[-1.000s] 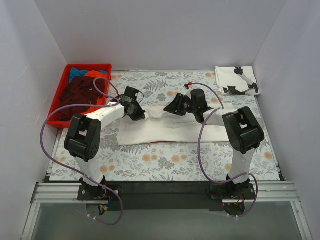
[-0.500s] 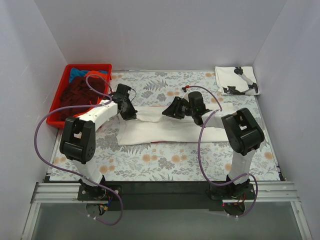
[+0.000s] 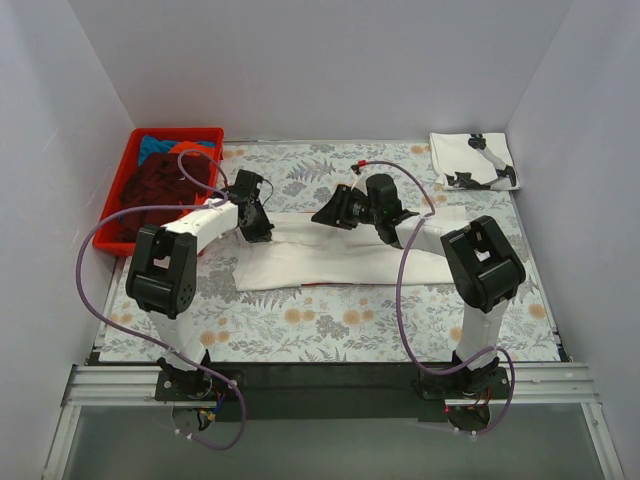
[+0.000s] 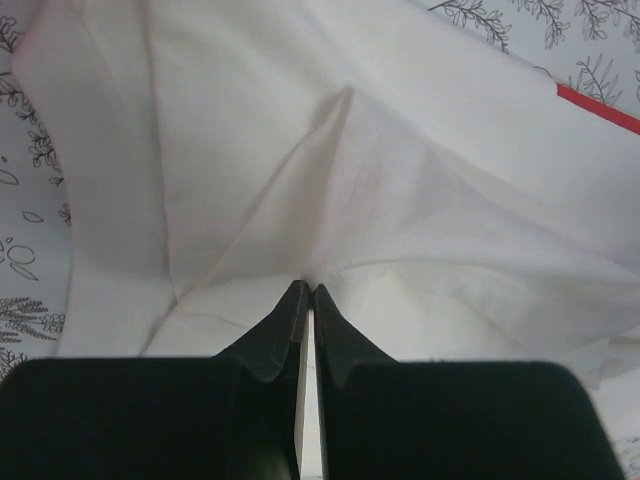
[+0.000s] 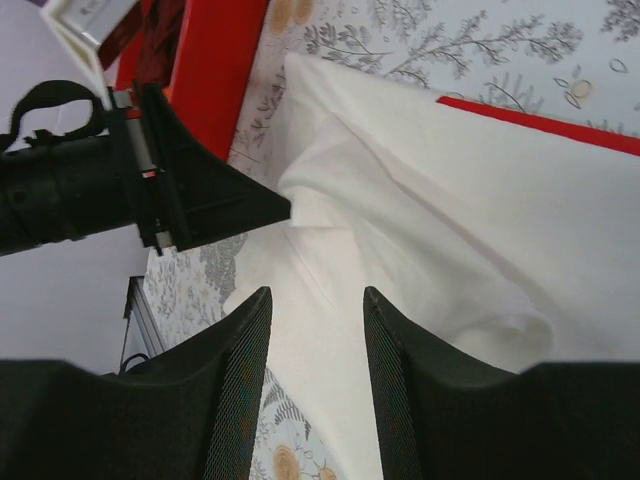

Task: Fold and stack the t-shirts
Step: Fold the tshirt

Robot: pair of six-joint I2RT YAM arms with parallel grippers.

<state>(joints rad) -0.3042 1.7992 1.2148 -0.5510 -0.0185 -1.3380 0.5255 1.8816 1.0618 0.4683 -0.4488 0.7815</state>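
A white t-shirt (image 3: pixel 340 255) lies partly folded in a long band across the middle of the floral table. A red strip (image 5: pixel 540 122) of its print shows at its far edge. My left gripper (image 3: pixel 262 228) is shut on a fold of cloth at the shirt's upper left part (image 4: pixel 307 287). My right gripper (image 3: pixel 325 215) hovers open just above the shirt's far edge (image 5: pixel 315 300), with nothing between its fingers. The left gripper's tip (image 5: pixel 280 208) shows ahead of it. A folded white tee with black print (image 3: pixel 473 160) lies at the back right.
A red crate (image 3: pixel 115 205) at the back left holds maroon (image 3: pixel 150 190), orange (image 3: pixel 185 148) and blue (image 3: pixel 155 145) tees. White walls close in the table on three sides. Purple cables loop off both arms.
My right gripper has moved left along the shirt's far edge. My left gripper has shifted slightly left with the pinched cloth.
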